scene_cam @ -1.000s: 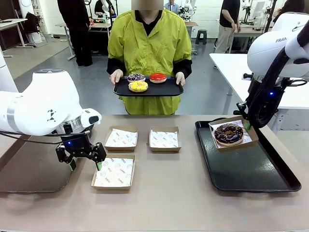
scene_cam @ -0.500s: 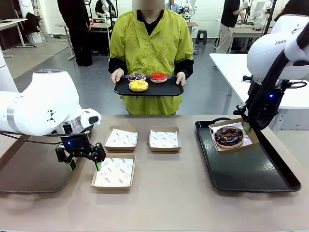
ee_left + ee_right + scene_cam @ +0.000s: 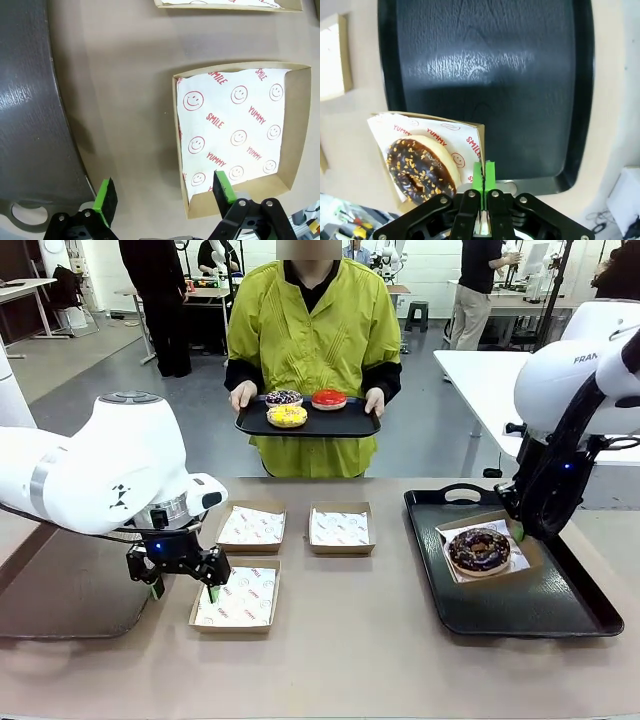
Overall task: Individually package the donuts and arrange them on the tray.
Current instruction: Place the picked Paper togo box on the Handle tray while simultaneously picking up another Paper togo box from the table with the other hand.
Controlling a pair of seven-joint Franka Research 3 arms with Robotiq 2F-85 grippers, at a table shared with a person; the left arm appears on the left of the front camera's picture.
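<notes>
My right gripper (image 3: 517, 532) is shut on the far right wall of a cardboard box (image 3: 520, 562) that holds the chocolate sprinkled donut (image 3: 479, 549), low over the black tray (image 3: 520, 610). The right wrist view has the pads (image 3: 478, 172) pinching the box wall (image 3: 470, 131) beside the donut (image 3: 422, 167). My left gripper (image 3: 185, 591) is open, its fingers straddling the left wall of the near-left empty box (image 3: 237, 596); the left wrist view shows that box (image 3: 240, 135) under the gripper (image 3: 165, 192). A person holds a small tray (image 3: 307, 425) with yellow (image 3: 287, 417), red (image 3: 328, 399) and purple (image 3: 283, 397) donuts.
Two more empty paper-lined boxes (image 3: 251, 526) (image 3: 340, 528) lie mid-table. A dark tray (image 3: 60, 590) sits at the table's left, close to my left gripper. Most of the black tray (image 3: 485, 75) is bare.
My right gripper has carried the boxed chocolate donut nearer and lower over the black tray. The left arm has shifted a little right and down at the near-left box.
</notes>
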